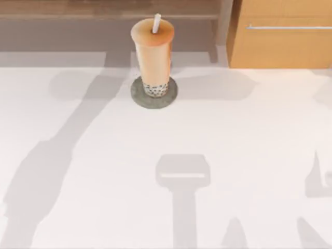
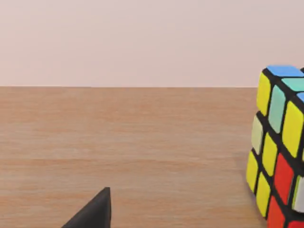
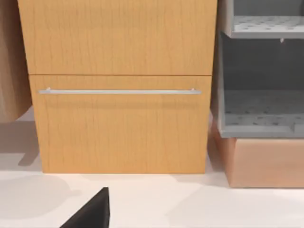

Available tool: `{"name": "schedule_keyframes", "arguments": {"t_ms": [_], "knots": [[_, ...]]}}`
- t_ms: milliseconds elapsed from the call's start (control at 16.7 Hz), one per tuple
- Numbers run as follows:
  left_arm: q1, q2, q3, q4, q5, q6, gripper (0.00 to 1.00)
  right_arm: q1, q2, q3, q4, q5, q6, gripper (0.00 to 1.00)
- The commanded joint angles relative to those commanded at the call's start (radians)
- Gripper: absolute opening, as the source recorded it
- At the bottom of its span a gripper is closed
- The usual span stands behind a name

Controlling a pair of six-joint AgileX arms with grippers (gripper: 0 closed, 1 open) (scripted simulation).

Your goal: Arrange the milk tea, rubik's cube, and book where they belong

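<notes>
The milk tea [image 1: 152, 54], a tall clear cup of peach-tan drink with dark pearls and a white straw, stands upright on a flat grey round coaster [image 1: 139, 95] at the table's back middle. The rubik's cube [image 2: 278, 147] rests on a brown wooden surface [image 2: 128, 142] in the left wrist view. A dark tip of my left gripper [image 2: 92, 213] pokes in some way off from the cube, not touching it. A dark tip of my right gripper [image 3: 90, 213] hangs above the white table, facing a wooden drawer front. The book is out of view.
A light wooden cabinet [image 1: 282, 36] with a metal drawer handle [image 3: 118, 91] stands at the table's back right. Beside it sits a grey open shelf unit [image 3: 261, 95] on a wooden base. Arm shadows lie across the white table [image 1: 104, 171].
</notes>
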Motion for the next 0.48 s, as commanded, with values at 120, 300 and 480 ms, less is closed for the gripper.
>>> {"name": "schedule_keyframes", "arguments": {"t_ms": [120, 300, 480], "knots": [[0.051, -0.158, -0.156, -0.003, 0.045, -0.004, 1.00, 0.000, 0.000, 0.000, 0.000, 0.000, 0.000, 1.00], [0.135, -0.459, -0.448, -0.009, 0.121, -0.009, 1.00, 0.000, 0.000, 0.000, 0.000, 0.000, 0.000, 1.00], [0.222, -0.800, -0.775, -0.017, 0.201, -0.013, 1.00, 0.000, 0.000, 0.000, 0.000, 0.000, 0.000, 1.00]]}}
